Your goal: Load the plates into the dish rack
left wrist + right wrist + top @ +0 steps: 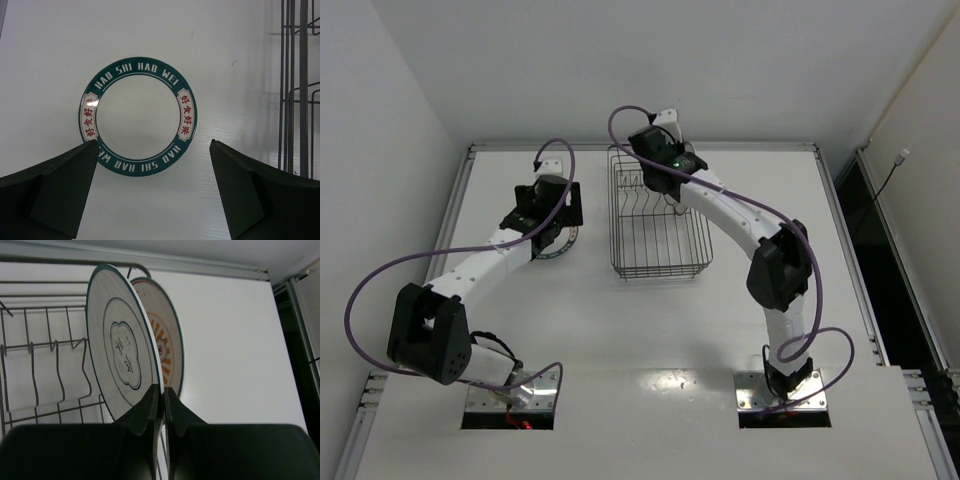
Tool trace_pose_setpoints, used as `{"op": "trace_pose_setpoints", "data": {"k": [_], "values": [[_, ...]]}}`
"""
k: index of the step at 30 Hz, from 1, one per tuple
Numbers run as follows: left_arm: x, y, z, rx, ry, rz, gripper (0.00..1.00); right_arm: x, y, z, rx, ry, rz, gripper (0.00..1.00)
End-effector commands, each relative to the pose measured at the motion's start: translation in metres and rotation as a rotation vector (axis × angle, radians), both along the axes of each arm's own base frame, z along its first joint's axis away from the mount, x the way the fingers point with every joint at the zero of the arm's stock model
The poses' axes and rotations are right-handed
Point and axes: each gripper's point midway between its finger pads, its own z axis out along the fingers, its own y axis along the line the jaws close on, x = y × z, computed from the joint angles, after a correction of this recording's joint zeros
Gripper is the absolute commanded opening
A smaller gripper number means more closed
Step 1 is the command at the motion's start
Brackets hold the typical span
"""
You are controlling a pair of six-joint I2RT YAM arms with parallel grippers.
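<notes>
A plate with a dark teal lettered rim (pixel 137 116) lies flat on the white table, its edge peeking out under the left arm (pixel 563 246). My left gripper (pixel 153 145) hovers over its near edge, open wide and holding nothing. The black wire dish rack (pixel 660 240) stands in the middle of the table. Upright at its far end is a white plate with a grey rim ring and centre motif (pixel 122 347), and my right gripper (pixel 163 389) is shut on its lower rim. Just behind it stands a white plate with an orange sunburst (pixel 167 340).
The rack's upright prongs (pixel 50 365) to the left of the standing plates hold nothing. The rack's side wires (pixel 292 100) run close to the right of the flat plate. A raised metal edge (pixel 640 146) borders the table's far side.
</notes>
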Motion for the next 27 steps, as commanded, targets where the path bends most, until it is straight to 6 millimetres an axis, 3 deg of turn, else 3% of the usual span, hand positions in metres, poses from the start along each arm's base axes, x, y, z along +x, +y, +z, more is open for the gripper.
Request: {"op": "trace_pose_setpoints", "data": {"k": [1, 3, 6, 11, 16, 18, 21, 23, 24, 25, 27], "values": [[0.010, -0.006, 0.018, -0.024, -0.049, 0.000, 0.92, -0.008, -0.022, 0.089, 0.025, -0.195, -0.057, 0.00], [0.010, -0.006, 0.018, -0.024, -0.049, 0.000, 0.92, -0.008, -0.025, 0.101, 0.023, -0.221, -0.076, 0.00], [0.010, -0.006, 0.018, -0.024, -0.049, 0.000, 0.92, -0.006, -0.029, 0.097, 0.006, -0.209, -0.080, 0.00], [0.010, -0.006, 0.018, -0.024, -0.049, 0.000, 0.92, 0.004, -0.023, 0.052, -0.024, -0.126, -0.063, 0.00], [0.010, -0.006, 0.018, -0.024, -0.049, 0.000, 0.92, 0.006, -0.012, -0.008, -0.043, -0.004, -0.032, 0.00], [0.010, -0.005, 0.018, -0.019, -0.051, 0.007, 0.92, 0.004, -0.017, -0.030, -0.042, 0.034, -0.040, 0.00], [0.010, -0.005, 0.018, -0.019, -0.051, 0.007, 0.92, 0.001, -0.014, -0.038, -0.019, 0.041, -0.016, 0.00], [0.010, -0.005, 0.018, -0.019, -0.051, 0.007, 0.92, 0.002, -0.011, -0.032, 0.000, 0.027, -0.008, 0.06], [0.010, -0.005, 0.018, -0.019, -0.051, 0.007, 0.92, 0.001, -0.012, -0.025, 0.005, 0.021, -0.007, 0.12], [0.010, -0.005, 0.018, -0.019, -0.051, 0.007, 0.92, 0.001, -0.013, -0.020, 0.010, 0.013, -0.007, 0.25], [0.010, -0.006, 0.014, -0.012, -0.038, -0.006, 0.92, -0.003, -0.015, -0.003, 0.019, 0.000, -0.007, 0.33]]}}
